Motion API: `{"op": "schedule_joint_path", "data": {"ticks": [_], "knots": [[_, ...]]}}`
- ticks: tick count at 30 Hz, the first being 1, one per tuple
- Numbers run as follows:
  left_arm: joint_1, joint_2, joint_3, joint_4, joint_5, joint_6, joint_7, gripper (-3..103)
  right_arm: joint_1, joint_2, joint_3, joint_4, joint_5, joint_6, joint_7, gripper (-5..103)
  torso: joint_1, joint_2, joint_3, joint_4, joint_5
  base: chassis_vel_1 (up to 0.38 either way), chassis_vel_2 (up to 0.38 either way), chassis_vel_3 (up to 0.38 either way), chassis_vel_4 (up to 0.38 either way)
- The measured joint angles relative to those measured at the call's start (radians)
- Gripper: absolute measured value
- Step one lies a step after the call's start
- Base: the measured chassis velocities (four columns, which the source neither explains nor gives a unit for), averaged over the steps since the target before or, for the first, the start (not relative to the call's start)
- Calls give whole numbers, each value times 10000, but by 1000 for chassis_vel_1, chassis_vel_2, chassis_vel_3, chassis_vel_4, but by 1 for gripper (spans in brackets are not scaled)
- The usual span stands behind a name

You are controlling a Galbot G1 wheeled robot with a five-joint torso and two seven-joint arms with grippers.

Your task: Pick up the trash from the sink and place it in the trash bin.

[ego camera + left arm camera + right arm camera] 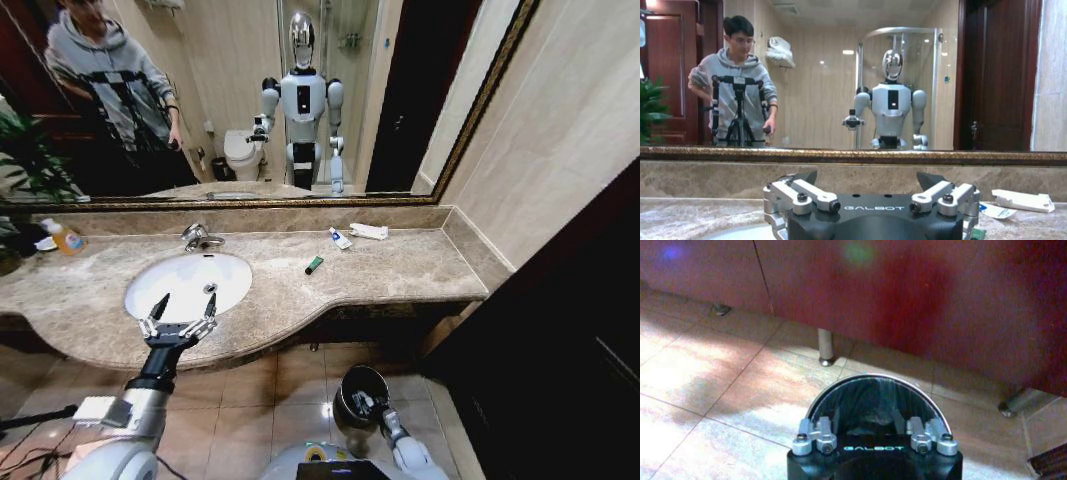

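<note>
Head camera high over sink, wrist cameras low, close

The left claw had silver linkages with dark screws and black pointed tips. Its black housing read "GALBOT" in pale letters. The right claw carried the same marking, with silver knuckles at ten and two o'clock.

— How many pieces of trash lie on the marble counter?
— Three: one small white tube, one flat white packet and one dark green stick, all right of the sink.
— And bins?
— One trash bin on the near floor.
— Bottles?
— One orange-liquid bottle at the far left.
— Grippers?
— Two: the left gripper and the right gripper
</note>
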Motion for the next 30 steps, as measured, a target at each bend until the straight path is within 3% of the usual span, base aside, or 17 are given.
{"op": "schedule_joint_path", "data": {"ticks": [2, 5, 6, 8, 10, 12, 13, 19, 28, 30], "knots": [[0, 0, 0, 0, 0, 0, 0, 100, -109, -26, 15, 92, 35, -1, 17, 66, 0, 0, 0, 0, 0, 0, 0, 0, 0], [0, 0, 0, 0, 0, 0, 0, 100, -193, -51, 22, 146, 91, 6, 29, 72, 0, 0, 0, 0, 0, 0, 0, 0, 0], [0, 0, 0, 0, 0, 0, 0, 100, -233, -52, 25, 161, 127, 24, 69, 83, 0, 0, 0, 0, 0, 0, 0, 0, 0], [0, 0, 0, 0, 0, 0, 0, 100, -254, -48, 29, 165, 137, 46, 113, 83, 0, 0, 0, 0, 1, 0, 0, 0, 0], [0, 0, 0, 0, 0, 0, 0, 100, -293, -19, 32, 168, 146, 138, 226, 93, 0, 0, 0, 0, 0, 0, 0, 0, 0], [0, 0, 0, 0, 0, 0, 0, 100, -314, 8, 32, 168, 146, 191, 298, 93, 0, 0, 0, 0, 1, 0, 0, 0, 0], [0, 0, 0, 0, 0, 0, 0, 100, -346, 47, 31, 167, 142, 269, 431, 99, 0, 0, 0, 0, 1, 0, 0, 0, 0], [0, 0, 0, 0, 0, 0, 0, 100, -462, 66, 17, 188, 137, 479, 786, 100, 0, 0, 0, 0, 1, 0, 0, 0, 0], [0, 0, 0, 0, 0, 0, 0, 100, -1091, -41, 90, 1158, 261, 571, 622, 100, 0, 0, 0, 0, 1, 0, 0, 0, 0], [0, 0, 0, 0, 0, 0, 0, 100, -1526, -34, 153, 1879, -15, 1524, 988, 100, -1, 1, 0, 0, 0, 0, 0, 0, 0]]}}
